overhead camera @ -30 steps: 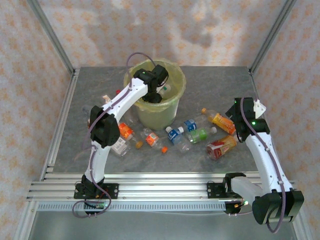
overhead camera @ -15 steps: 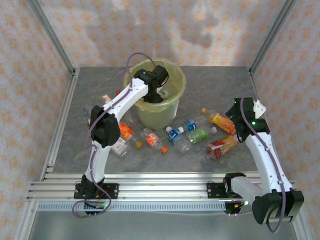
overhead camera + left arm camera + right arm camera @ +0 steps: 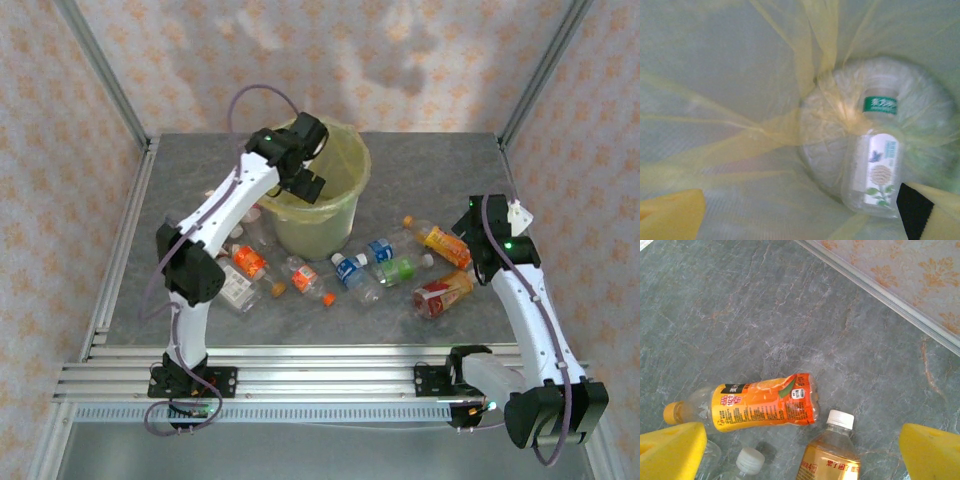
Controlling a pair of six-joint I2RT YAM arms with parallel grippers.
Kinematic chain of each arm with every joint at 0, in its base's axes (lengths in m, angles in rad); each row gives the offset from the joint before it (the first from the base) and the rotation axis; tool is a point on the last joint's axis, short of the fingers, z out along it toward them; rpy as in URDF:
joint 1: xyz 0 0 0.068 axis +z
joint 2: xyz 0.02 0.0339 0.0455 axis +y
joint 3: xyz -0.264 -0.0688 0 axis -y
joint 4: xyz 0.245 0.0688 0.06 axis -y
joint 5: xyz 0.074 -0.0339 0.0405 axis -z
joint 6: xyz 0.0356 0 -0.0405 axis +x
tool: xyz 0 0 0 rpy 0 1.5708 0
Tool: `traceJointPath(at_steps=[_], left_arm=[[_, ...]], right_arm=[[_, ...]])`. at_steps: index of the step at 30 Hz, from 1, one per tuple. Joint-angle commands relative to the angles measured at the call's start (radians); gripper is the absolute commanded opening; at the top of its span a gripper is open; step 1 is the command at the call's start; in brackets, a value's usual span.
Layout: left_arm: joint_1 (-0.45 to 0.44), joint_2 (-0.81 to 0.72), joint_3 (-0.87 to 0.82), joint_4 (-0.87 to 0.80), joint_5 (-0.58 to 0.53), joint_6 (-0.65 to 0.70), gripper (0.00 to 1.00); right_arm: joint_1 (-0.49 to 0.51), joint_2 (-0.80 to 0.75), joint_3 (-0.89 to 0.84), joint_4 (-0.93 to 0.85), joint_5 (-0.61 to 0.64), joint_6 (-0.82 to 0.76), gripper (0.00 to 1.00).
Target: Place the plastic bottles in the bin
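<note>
The left pincer (image 3: 800, 220) hangs spread and empty over the bin (image 3: 352, 170), where a green-banded bottle (image 3: 875, 170) lies. The right pincer (image 3: 802, 454), also spread, hovers above an orange-labelled bottle (image 3: 765, 405) on the desk (image 3: 430, 170). That bottle is probably light, thin-walled and slick, so pinch across its labelled middle.

Below my left gripper (image 3: 800, 215) the bin (image 3: 352, 175) is open down to one clear bottle (image 3: 875, 170), with bag folds (image 3: 805, 60) crowding the sides. An orange-label bottle (image 3: 760, 405) and a white-capped bottle (image 3: 832, 455) block my right gripper (image 3: 802, 452); bare table (image 3: 790, 305) lies beyond.
</note>
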Motion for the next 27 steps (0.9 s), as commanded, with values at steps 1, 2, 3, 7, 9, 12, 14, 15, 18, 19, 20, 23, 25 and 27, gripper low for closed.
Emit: traceJointPath(at_steps=[1, 2, 3, 7, 9, 12, 14, 15, 18, 19, 20, 23, 25, 27], left_arm=[[0.0, -0.117, 0.024, 0.019, -0.056, -0.031, 1.0], [-0.002, -0.138, 0.015, 0.029, -0.057, -0.036, 1.0], [-0.002, -0.156, 0.006, 0.038, -0.056, -0.039, 1.0], [-0.006, -0.234, -0.043, 0.069, -0.063, -0.055, 1.0], [-0.006, -0.271, -0.074, 0.085, -0.076, -0.062, 1.0], [-0.006, -0.332, -0.126, 0.11, -0.099, -0.077, 1.0], [-0.006, -0.388, -0.185, 0.146, -0.117, -0.09, 1.0], [-0.006, -0.413, -0.216, 0.169, -0.121, -0.095, 1.0], [-0.006, -0.506, -0.325, 0.25, -0.146, -0.115, 1.0], [-0.006, -0.538, -0.36, 0.275, -0.159, -0.124, 1.0], [-0.006, -0.569, -0.394, 0.297, -0.173, -0.133, 1.0], [-0.007, -0.65, -0.486, 0.362, -0.214, -0.159, 1.0], [-0.006, -0.698, -0.536, 0.401, -0.245, -0.17, 1.0], [-0.004, -0.746, -0.59, 0.442, -0.278, -0.179, 1.0]], right_arm=[[0.007, 0.001, 0.045, -0.047, 0.005, 0.008, 0.99], [0.007, 0.002, 0.049, -0.052, 0.003, 0.009, 0.99], [0.007, 0.002, 0.052, -0.057, 0.001, 0.008, 0.99], [0.011, 0.001, 0.076, -0.087, -0.015, 0.01, 0.99], [0.017, -0.003, 0.087, -0.103, -0.016, 0.012, 0.99], [0.029, -0.007, 0.103, -0.139, -0.01, 0.018, 0.99], [0.038, -0.007, 0.112, -0.173, -0.003, 0.03, 0.99], [0.043, -0.007, 0.113, -0.19, -0.002, 0.038, 0.99], [0.063, -0.01, 0.104, -0.23, -0.008, 0.058, 0.99], [0.073, -0.012, 0.098, -0.241, -0.011, 0.067, 0.99], [0.082, -0.014, 0.091, -0.252, -0.017, 0.076, 0.99], [0.098, -0.025, 0.054, -0.266, -0.071, 0.105, 0.99], [0.103, -0.037, 0.018, -0.263, -0.123, 0.13, 0.99], [0.109, -0.055, -0.031, -0.254, -0.169, 0.167, 0.99]])
